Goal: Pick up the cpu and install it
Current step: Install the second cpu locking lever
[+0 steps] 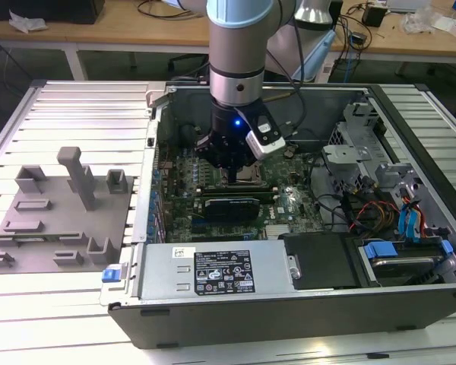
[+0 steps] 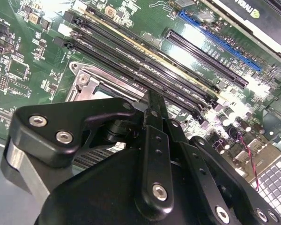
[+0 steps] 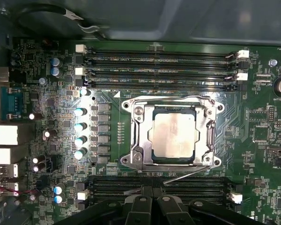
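hanging low inside the open computer case (image 1: 410, 304), the gripper (image 1: 234, 176) sat just above the motherboard (image 1: 289, 201), and in the exterior view its dark body hid most of the socket area beneath it. the cpu (image 3: 174, 135) showed plainly in the first wrist view: a flat square chip with a dull silvery top, lying flat inside the metal socket frame (image 3: 133, 136), with memory slots (image 3: 159, 65) running along one side of the frame and more slots along the opposite side. judging from that view, the chip already seemed to be seated in its socket rather than carried by the claw.

the relation that mattered was this: the cpu lay just ahead of the fingertips and below them, not between them. the chip being square, it had no long axis to speak of; its edges ran parallel to the memory slots.

the fingers (image 3: 152, 206) appeared drawn close together in the first wrist view, nearly touching, and nothing could be seen held between them. in the second wrist view the black finger linkage (image 2: 154, 154) rose in front of the socket frame's corner (image 2: 84, 77), again with no chip in its grasp.
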Available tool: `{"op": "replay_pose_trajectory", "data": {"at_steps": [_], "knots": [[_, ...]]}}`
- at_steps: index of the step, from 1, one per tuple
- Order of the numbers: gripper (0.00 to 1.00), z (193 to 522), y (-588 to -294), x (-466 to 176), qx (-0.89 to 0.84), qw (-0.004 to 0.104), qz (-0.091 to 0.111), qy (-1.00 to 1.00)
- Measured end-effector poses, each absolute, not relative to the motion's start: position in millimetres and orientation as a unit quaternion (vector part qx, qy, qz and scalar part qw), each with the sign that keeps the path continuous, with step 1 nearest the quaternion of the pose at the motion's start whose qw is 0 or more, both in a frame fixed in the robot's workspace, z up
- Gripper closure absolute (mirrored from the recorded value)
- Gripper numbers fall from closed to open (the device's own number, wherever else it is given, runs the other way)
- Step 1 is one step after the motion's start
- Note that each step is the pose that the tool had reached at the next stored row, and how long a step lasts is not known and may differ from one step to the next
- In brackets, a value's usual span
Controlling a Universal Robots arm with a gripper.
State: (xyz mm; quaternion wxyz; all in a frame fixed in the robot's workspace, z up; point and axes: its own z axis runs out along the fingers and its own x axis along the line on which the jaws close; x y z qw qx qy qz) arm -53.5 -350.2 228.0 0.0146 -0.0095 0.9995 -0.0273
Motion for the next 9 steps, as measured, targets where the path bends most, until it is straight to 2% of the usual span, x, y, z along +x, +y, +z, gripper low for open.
{"op": "replay_pose_trajectory", "data": {"at_steps": [9], "knots": [[0.89, 223.5, -350.2, -62.5, -0.007, 0.016, -0.027, 0.999]]}}
